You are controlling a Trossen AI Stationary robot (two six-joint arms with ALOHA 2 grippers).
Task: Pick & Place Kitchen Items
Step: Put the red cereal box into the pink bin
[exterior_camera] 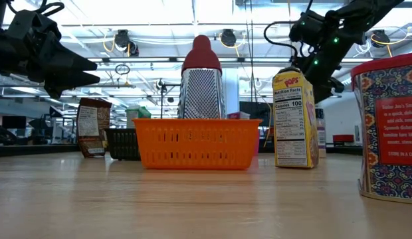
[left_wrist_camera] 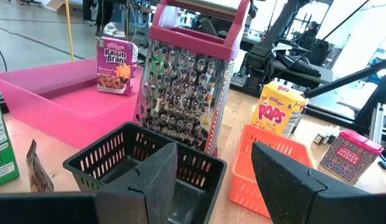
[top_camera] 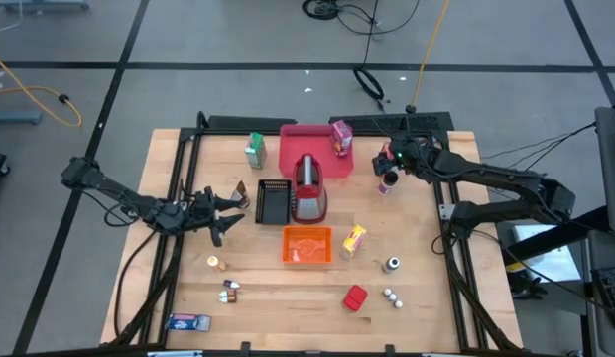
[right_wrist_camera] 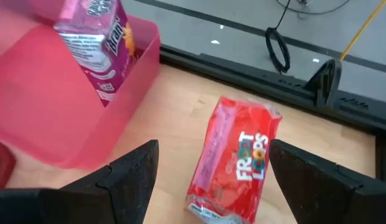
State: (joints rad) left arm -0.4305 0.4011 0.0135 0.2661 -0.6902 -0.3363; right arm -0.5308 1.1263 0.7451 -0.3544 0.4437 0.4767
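Note:
My right gripper (right_wrist_camera: 211, 163) is open above a red Froot Loops packet (right_wrist_camera: 233, 162) that lies flat on the wood just right of the pink tray (right_wrist_camera: 37, 93). Its fingers stand on either side of the packet without touching it. In the high view this gripper (top_camera: 391, 165) is over the packet (top_camera: 389, 184). A pink Raisin Bran carton (top_camera: 341, 137) stands in the tray. My left gripper (top_camera: 224, 212) is open and holds nothing, left of the black basket (left_wrist_camera: 143, 163) and facing the red-and-silver grater (left_wrist_camera: 190, 81). A brown packet (top_camera: 241, 190) stands near it.
A green carton (top_camera: 254, 149) stands left of the tray. The orange basket (top_camera: 307, 245) and the yellow Pops box (top_camera: 354, 240) are at mid-table. Nearer lie a red box (top_camera: 355, 297), tiny shakers (top_camera: 391, 296), a dark can (top_camera: 392, 264), small bottles (top_camera: 230, 290) and a blue packet (top_camera: 188, 322).

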